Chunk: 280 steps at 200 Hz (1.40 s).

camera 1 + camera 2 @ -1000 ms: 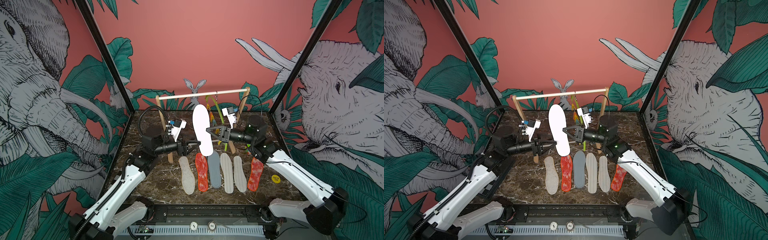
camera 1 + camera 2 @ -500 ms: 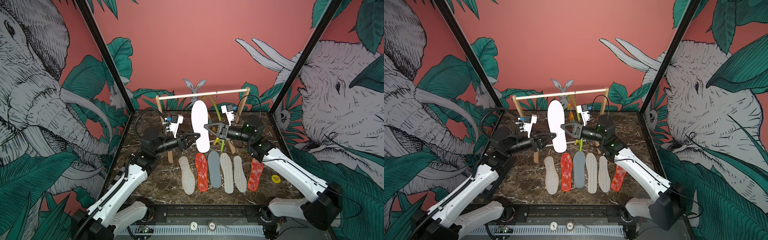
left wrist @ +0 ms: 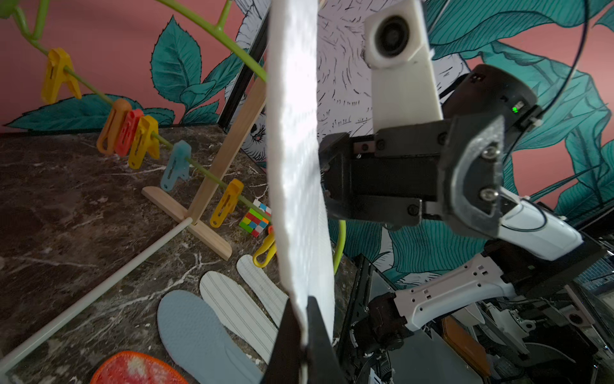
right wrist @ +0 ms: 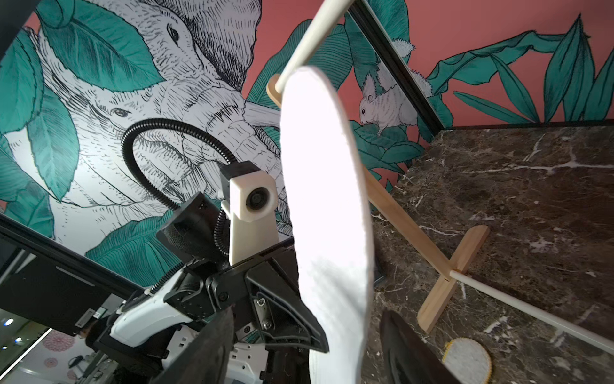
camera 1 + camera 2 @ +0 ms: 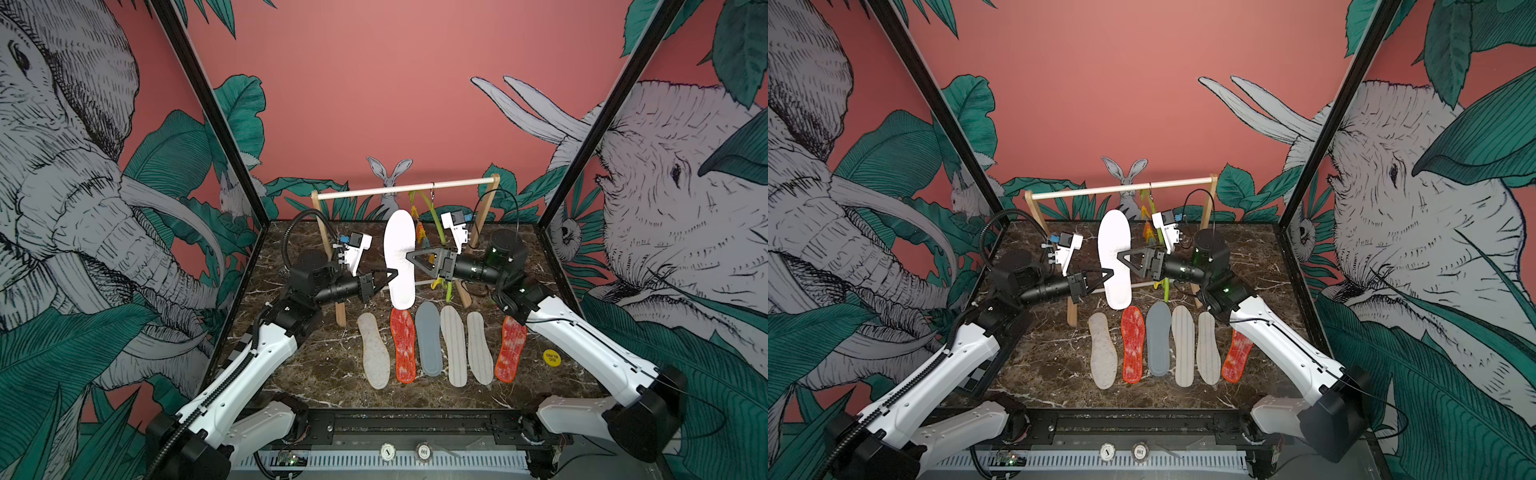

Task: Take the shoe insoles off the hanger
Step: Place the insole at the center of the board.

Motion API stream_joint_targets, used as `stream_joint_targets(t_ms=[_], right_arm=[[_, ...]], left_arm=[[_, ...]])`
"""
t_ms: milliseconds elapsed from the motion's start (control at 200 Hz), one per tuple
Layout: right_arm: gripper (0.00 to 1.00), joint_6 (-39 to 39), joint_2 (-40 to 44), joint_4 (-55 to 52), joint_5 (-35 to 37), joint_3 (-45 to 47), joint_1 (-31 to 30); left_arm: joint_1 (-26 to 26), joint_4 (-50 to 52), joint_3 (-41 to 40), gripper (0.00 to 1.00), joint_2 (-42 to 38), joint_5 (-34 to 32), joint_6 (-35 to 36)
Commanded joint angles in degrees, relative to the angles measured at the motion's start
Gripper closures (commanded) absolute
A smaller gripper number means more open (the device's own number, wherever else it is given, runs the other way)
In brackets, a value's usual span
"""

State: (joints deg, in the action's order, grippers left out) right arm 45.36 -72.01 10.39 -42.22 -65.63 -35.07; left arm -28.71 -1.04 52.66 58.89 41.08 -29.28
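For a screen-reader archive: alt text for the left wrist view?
The left gripper pinches the edge of an upright white insole, the open right gripper beside it. Behind, the green hanger has empty pegs; a grey insole and striped insoles lie on the table.

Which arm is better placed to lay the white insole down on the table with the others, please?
Left, I would judge: the left gripper is shut on the edge of the white insole and holds it upright, while the right gripper stands open around it, gripping nothing.

White insole (image 3: 295,166) dimpled, matt; tabletop (image 3: 66,216) polished dark marble; rack (image 3: 232,149) pale wood; pegs (image 3: 143,141) glossy plastic.
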Motion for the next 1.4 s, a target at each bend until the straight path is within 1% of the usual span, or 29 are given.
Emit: stream_joint_targets(t_ms=[0, 85, 100, 130, 220, 350, 465, 610, 760, 870, 1005, 1230, 1395], right_arm=[[0.22, -5.85, 4.37, -3.91, 0.39, -1.96, 0.89], [0.19, -8.23, 6.57, -6.98, -0.11, -2.95, 1.79], [0.18, -8.76, 6.86, -7.69, -0.19, -3.24, 1.96], [0.18, -9.84, 7.55, -8.93, -0.32, -3.78, 2.25], [0.16, -13.06, 9.56, -12.90, -0.32, -5.52, 3.33], [0.14, -16.31, 12.23, -16.72, -0.32, -7.14, 5.63], [0.13, -16.81, 13.79, -16.66, -0.26, -6.86, 7.89], [0.13, -16.32, 14.61, -15.46, -0.23, -5.16, 9.20], [0.13, -16.40, 15.18, -16.29, 0.69, -2.30, 10.68], [0.13, -15.65, 15.67, -16.22, 1.76, 0.79, 11.91], [0.13, -12.93, 15.67, -13.87, 1.30, 4.78, 13.25], [0.14, -11.00, 15.76, -11.79, 0.22, 7.67, 15.09], [0.14, -10.08, 16.02, -10.49, -1.11, 8.27, 16.08]], left_arm=[[0.17, 15.39, 1.81, 1.00, -4.38, -3.44, 5.16], [0.11, 22.36, 1.43, 1.00, -7.35, -6.08, 6.29], [0.14, 23.68, 1.44, 1.00, -7.77, -7.96, 6.54], [0.14, 26.72, 1.45, 1.00, -8.55, -9.66, 7.12], [0.14, 34.28, 0.95, 1.00, -10.32, -13.14, 6.86], [0.01, 41.52, -1.15, 1.00, -12.30, -17.83, 1.60], [-1.48, 45.49, -2.98, 1.00, -13.22, -25.19, -3.03], [-5.59, 47.33, -7.29, 1.00, -12.33, -32.23, -6.24], [-5.83, 49.01, -12.04, 1.00, -13.29, -37.52, -9.44], [-5.99, 48.77, -16.45, 1.00, -16.28, -39.98, -13.22], [-6.10, 50.06, -20.76, 1.00, -19.95, -43.77, -16.65], [-6.10, 46.34, -27.87, 1.00, -21.22, -44.56, -19.37], [-6.10, 44.94, -30.61, 1.00, -23.27, -45.58, -19.79]])
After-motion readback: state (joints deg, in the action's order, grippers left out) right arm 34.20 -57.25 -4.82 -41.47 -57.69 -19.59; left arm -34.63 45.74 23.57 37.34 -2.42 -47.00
